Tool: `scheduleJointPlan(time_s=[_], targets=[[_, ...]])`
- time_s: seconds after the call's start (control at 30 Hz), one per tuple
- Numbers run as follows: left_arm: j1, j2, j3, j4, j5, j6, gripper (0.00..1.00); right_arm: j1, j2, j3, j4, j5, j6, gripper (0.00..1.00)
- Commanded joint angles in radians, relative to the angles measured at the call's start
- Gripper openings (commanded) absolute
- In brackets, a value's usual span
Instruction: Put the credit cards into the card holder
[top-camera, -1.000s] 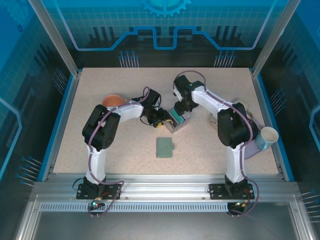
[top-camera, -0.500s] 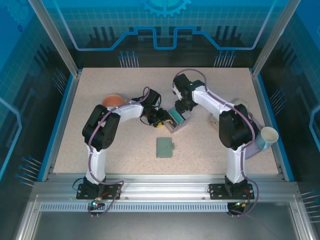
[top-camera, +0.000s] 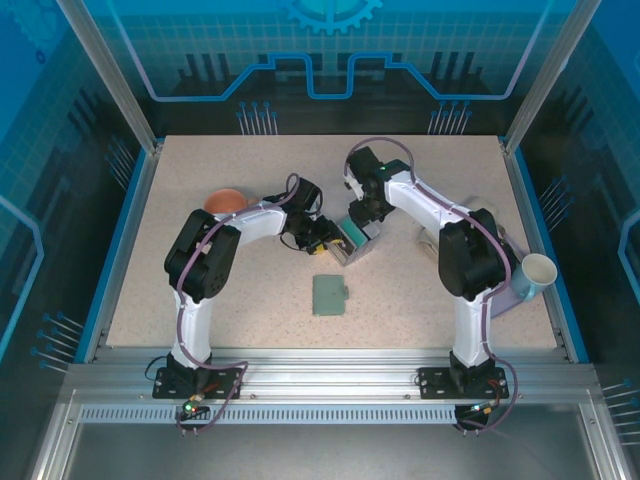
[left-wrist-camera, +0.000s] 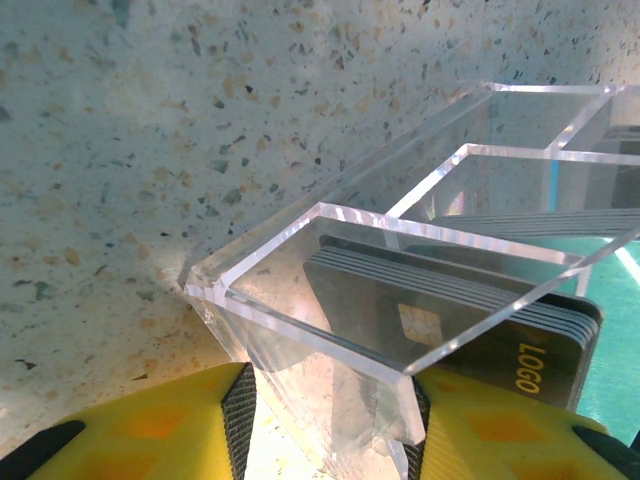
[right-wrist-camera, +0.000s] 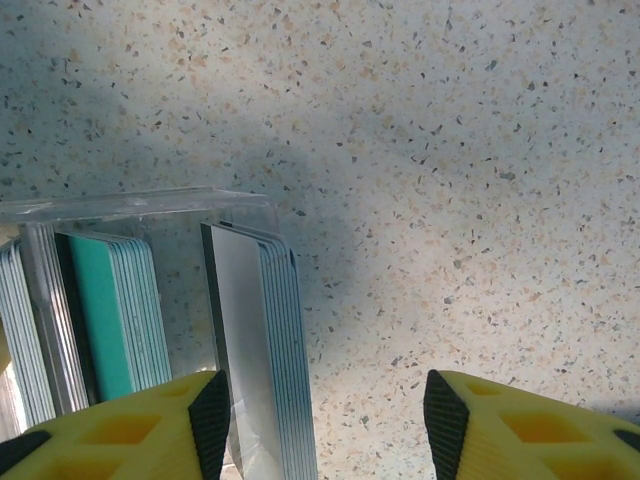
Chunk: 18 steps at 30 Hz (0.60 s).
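Note:
The card holder (top-camera: 328, 294), a flat sage-green wallet, lies closed on the table in front of both grippers. Behind it stands a clear plastic box (top-camera: 354, 240) with the credit cards upright inside. My left gripper (left-wrist-camera: 335, 400) is shut on the box's near end wall (left-wrist-camera: 330, 340), and dark cards (left-wrist-camera: 450, 320) with a chip and "LOGO" sit just behind that wall. My right gripper (right-wrist-camera: 322, 410) hangs open over the box's other end. A whitish card stack (right-wrist-camera: 262, 340) stands between its jaws, close to the left pad, with teal cards (right-wrist-camera: 115, 310) beside it.
An orange bowl (top-camera: 226, 201) sits at the back left by the left arm. A white cup (top-camera: 538, 270) stands on a lavender item (top-camera: 508, 288) at the right edge. Blue frame rails border the table.
The right gripper's jaws have narrowed a little around the whitish stack. The left gripper, the box and the wallet have stayed in place.

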Motion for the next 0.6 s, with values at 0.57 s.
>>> scheduleJointPlan(time_s=[0.57], targets=[[-0.001,0.030,-0.026,-0.074,-0.034,0.043,0.43,0.009,0.006,0.030,-0.006,0.065,-0.020,0.52]])
